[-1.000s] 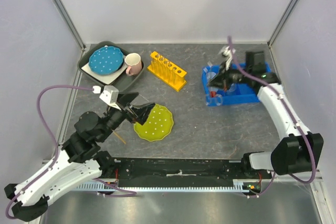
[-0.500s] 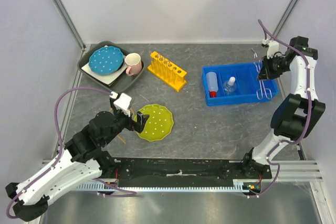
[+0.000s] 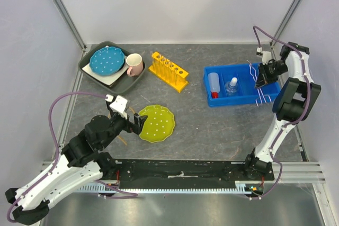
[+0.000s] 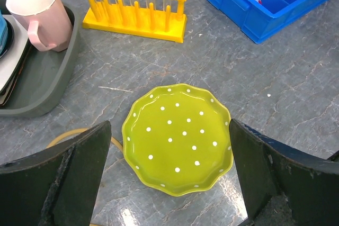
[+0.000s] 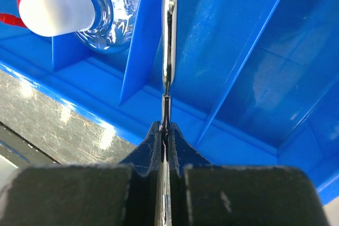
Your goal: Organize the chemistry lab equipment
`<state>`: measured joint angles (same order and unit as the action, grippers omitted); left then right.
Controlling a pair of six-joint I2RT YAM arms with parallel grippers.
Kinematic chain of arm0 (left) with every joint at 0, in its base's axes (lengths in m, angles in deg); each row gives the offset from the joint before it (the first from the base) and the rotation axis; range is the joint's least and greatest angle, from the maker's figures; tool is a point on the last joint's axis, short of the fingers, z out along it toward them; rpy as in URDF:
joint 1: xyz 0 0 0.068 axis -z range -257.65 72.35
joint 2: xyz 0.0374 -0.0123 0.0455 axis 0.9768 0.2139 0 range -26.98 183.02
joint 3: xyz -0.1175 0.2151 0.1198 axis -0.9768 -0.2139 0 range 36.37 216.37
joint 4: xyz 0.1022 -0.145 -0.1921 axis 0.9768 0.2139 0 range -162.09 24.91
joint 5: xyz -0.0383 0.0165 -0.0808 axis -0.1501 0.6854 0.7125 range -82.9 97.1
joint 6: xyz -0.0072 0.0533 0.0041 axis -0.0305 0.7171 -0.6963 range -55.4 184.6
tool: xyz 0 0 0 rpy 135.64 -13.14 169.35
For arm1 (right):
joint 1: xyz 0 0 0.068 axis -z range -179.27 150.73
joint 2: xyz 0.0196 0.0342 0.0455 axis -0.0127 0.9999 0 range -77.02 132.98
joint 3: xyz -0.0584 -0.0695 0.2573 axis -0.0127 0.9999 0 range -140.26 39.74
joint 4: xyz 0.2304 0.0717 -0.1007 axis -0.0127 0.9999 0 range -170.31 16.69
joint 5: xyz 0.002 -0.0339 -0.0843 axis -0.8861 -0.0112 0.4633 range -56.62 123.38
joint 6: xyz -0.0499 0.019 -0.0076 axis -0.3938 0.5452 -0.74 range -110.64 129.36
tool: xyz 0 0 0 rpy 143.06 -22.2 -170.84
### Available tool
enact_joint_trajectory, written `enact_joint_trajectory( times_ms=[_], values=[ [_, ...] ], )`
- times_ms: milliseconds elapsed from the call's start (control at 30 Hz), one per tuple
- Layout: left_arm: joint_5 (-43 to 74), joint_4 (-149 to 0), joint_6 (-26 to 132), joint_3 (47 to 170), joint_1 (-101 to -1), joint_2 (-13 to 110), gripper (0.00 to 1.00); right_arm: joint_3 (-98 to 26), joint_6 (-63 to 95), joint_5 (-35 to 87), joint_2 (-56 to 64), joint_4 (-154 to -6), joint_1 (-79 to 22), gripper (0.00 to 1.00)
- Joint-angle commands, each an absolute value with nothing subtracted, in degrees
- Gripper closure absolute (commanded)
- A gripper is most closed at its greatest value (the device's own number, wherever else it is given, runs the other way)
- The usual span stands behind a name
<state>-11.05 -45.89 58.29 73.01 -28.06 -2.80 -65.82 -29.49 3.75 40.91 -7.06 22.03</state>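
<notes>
Gleaming thin and steely, the metal tongs point(image 3: 259, 92) hung over the right-hand compartment of the blue bin point(image 3: 241, 100), a hard plastic box with straight dividers. The right jaws were closed tight on the tongs' narrow shaft point(image 5: 168, 41), which ran straight out from between them. One divider over stood the small clear flask point(image 5: 100, 19), round-bodied glass with a white cap. The white squeeze bottle point(image 3: 213, 84) lay in the left compartment with its red cap toward the near wall.

On the mottled grey stone-patterned desk point(image 3: 212, 128), the yellow test-tube rack point(image 3: 169, 71) stood left of the bin, with thin clear tubes point(image 3: 168, 66) upright in its holes. A glossy yellow-green plate point(image 4: 177, 138), scalloped and white-dotted, lay near the middle.

The right arm was folded steeply, elbow high, wrist turned left toward the bin. The left arm stretched low from the near-left corner, and the left jaws stood wide apart above the plate, holding nothing
</notes>
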Motion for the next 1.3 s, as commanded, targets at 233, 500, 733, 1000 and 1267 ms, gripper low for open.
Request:
enact_joint_trajectory(
  times_ms=[233, 500, 733, 1000, 1267],
  values=[
    [-12.3, -46.5, 59.9, 72.8, -28.2, -3.2, 0.02, -70.6, -28.3, 5.0, 45.1, -5.7, 20.8, 0.9],
    [-12.5, -46.4, 59.9, 72.8, -28.2, -3.3, 0.02, -70.6, -26.6, 7.6, 47.1, -7.1, 18.5, 0.88],
    [-12.4, -46.5, 59.9, 72.8, -28.2, -3.2, 0.02, -70.4, -25.5, 9.9, 48.0, -8.5, 18.2, 0.83],
    [-12.4, -46.4, 59.9, 72.8, -28.3, -3.3, 0.02, -70.3, -22.7, 11.3, 47.6, -12.0, 18.1, 0.84],
    [-12.4, -46.5, 59.9, 72.8, -28.2, -3.1, 0.02, -70.8, -22.1, 11.1, 47.0, -12.5, 18.0, 0.68]
  ],
)
